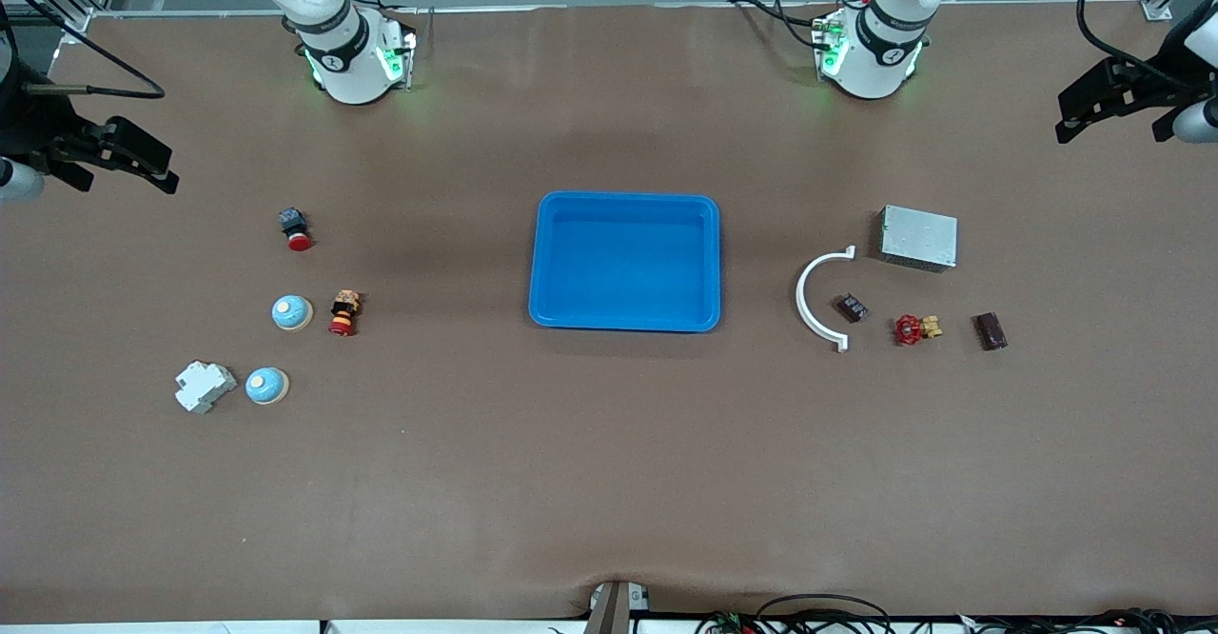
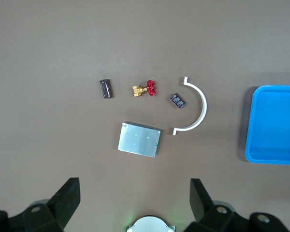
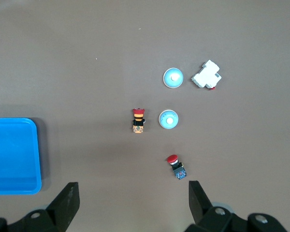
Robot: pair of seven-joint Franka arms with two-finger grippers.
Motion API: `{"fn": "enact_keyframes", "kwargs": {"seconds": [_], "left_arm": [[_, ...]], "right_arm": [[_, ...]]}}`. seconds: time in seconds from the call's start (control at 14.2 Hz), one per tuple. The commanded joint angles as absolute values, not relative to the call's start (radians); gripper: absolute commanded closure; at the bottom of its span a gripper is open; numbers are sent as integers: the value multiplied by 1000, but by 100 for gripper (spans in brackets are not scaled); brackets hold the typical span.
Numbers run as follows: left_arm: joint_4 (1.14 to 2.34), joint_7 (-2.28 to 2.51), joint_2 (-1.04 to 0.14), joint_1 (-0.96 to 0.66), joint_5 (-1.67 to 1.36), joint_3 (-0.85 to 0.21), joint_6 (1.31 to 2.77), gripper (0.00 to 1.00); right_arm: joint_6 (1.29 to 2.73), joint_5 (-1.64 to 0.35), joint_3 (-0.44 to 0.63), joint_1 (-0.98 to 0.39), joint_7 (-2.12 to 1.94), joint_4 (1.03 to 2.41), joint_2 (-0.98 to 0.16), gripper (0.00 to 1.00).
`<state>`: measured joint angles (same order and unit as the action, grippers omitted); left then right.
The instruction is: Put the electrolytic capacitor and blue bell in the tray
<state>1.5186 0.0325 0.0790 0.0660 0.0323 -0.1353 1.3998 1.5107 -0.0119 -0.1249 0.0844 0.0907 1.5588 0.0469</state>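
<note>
We see the brown table filling the frame. The left gripper hangs over the table at the left arm's end, in the upper part of the front view, jaws spread wide and holding nothing. The right gripper hangs over the right arm's end at the same height, jaws likewise apart and holding nothing.

The tray sits mid-frame. Toward the left arm's end lie a grey box and, nearer the tray, a white arc. Lower in the frame than the box, a black part lies inside the arc's curve, then a red valve, then the capacitor, farthest from the tray.

Toward the right arm's end, a white block lies just beside one bell. A second bell lies higher in the frame, beside a red button. Another button lies higher still. Both bells and the capacitor rest on the table, well apart from the tray.
</note>
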Motion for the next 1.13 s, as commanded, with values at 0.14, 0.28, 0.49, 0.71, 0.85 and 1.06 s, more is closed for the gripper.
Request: {"fn": "enact_keyframes", "kwargs": {"seconds": [0.14, 0.28, 0.49, 0.71, 0.85, 1.06], "left_arm": [[1488, 12, 63, 69, 32, -135, 1376, 0], [1497, 9, 51, 74, 28, -137, 1376, 0], [1563, 11, 46, 75, 43, -129, 1356, 0], [1607, 9, 26, 130, 89, -127, 1383, 0], [1675, 28, 38, 159, 115, -127, 1440, 0], [1752, 14, 49, 230, 118, -129, 1526, 0]], "right_arm": [[1509, -3, -123, 80, 100, 1566, 51, 0], [1509, -3, -121, 81, 100, 1566, 51, 0], [1519, -3, -121, 81, 101, 1571, 51, 0], [1516, 32, -120, 86, 86, 1566, 48, 0], [1522, 20, -112, 94, 84, 1589, 48, 0], [1590, 18, -112, 135, 80, 1688, 46, 0]]}}
